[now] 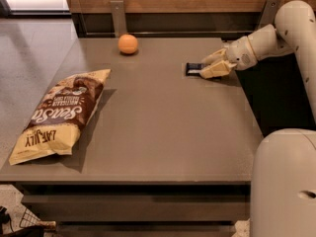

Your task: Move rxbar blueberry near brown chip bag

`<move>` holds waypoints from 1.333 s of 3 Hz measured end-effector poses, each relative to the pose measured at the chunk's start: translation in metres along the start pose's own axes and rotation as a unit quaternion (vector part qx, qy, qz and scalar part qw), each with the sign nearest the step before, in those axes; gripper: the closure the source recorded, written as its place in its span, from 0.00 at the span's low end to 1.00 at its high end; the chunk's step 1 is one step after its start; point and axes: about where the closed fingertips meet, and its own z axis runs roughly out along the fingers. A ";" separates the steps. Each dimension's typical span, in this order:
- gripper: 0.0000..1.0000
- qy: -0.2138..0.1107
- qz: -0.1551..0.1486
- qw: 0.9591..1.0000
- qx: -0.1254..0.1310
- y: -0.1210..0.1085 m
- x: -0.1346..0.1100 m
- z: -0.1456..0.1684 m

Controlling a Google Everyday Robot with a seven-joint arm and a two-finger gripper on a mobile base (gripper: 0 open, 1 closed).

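Observation:
The rxbar blueberry (193,68), a small dark navy bar, lies flat on the table's far right part. My gripper (206,66) reaches in from the right at table height, and its two cream fingers (216,71) pinch the bar's right end from both sides. The bar still rests on the table. The brown chip bag (60,113), puffy with cream-yellow ends, lies at the table's left edge, far from the bar.
An orange round fruit (128,44) sits at the back of the grey table (158,132), left of the bar. My arm (276,38) stretches along the right side. A wooden wall with metal brackets stands behind the table.

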 end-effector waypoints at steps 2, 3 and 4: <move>1.00 0.000 0.000 1.000 0.000 0.000 0.000 0.000; 1.00 0.000 0.000 1.000 0.000 0.000 0.000 0.000; 1.00 0.000 0.000 1.000 0.000 0.000 0.000 0.000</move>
